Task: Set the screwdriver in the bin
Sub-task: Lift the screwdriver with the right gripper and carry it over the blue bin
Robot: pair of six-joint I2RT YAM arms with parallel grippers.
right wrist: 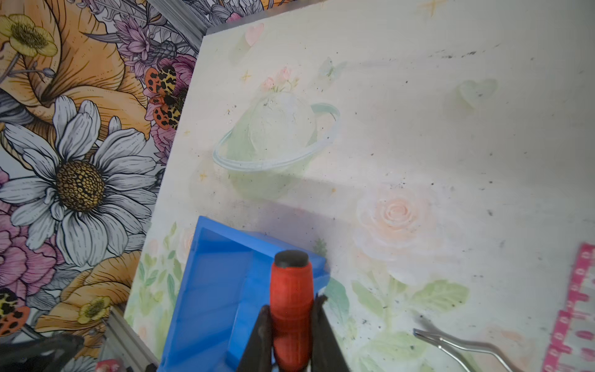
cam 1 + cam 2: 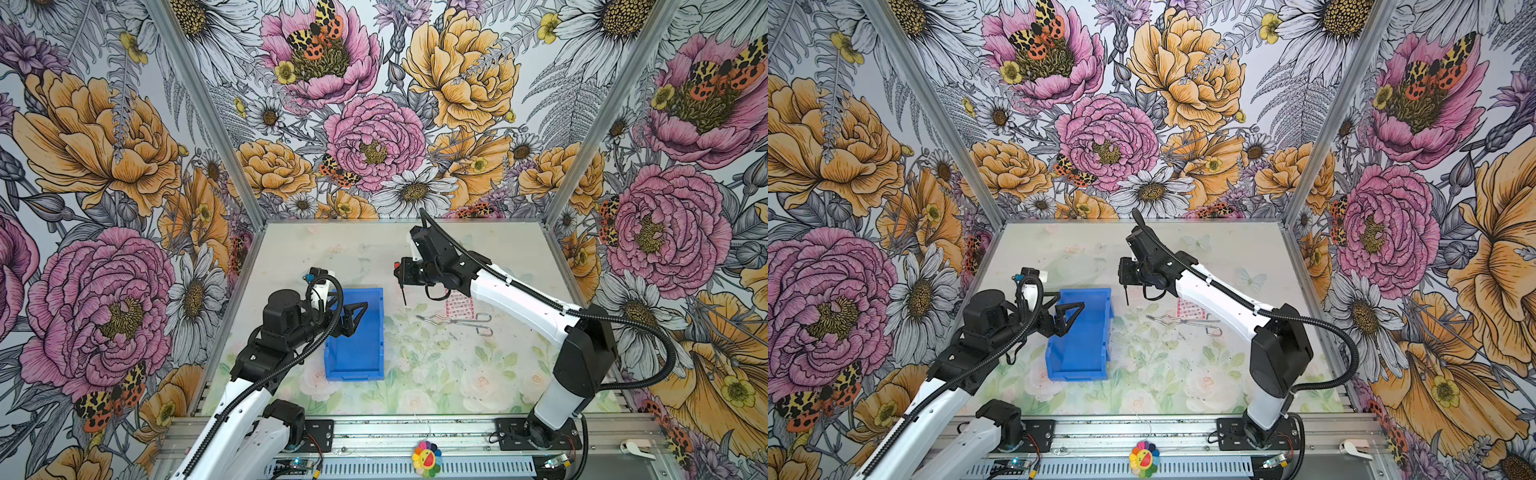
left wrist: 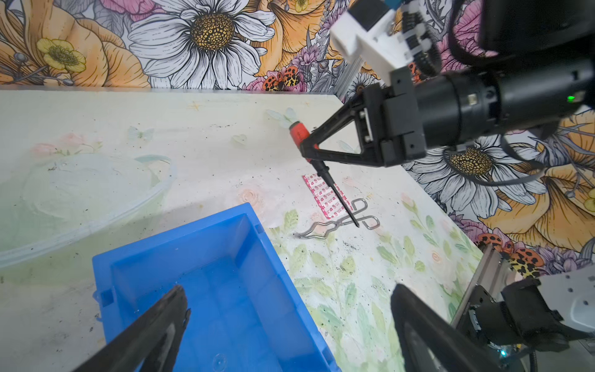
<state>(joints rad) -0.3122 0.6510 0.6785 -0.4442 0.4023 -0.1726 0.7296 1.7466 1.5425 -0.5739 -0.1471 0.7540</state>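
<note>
The screwdriver (image 2: 401, 279), with a red handle and a thin black shaft, hangs tip down above the table. It is just right of the far right corner of the blue bin (image 2: 354, 376). My right gripper (image 2: 400, 272) is shut on its red handle (image 1: 291, 290), which shows between the two black fingers. In the left wrist view the shaft (image 3: 338, 196) points down over the table. My left gripper (image 2: 345, 328) is open and holds nothing. It hovers over the far left part of the bin (image 3: 209, 257), one finger (image 3: 161, 322) above the bin's floor.
Silver wire tongs (image 2: 455, 322) lie on the table right of the bin, under the right arm. A pink printed strip (image 2: 457, 305) lies beside them. Floral walls close in the table at the back and on both sides.
</note>
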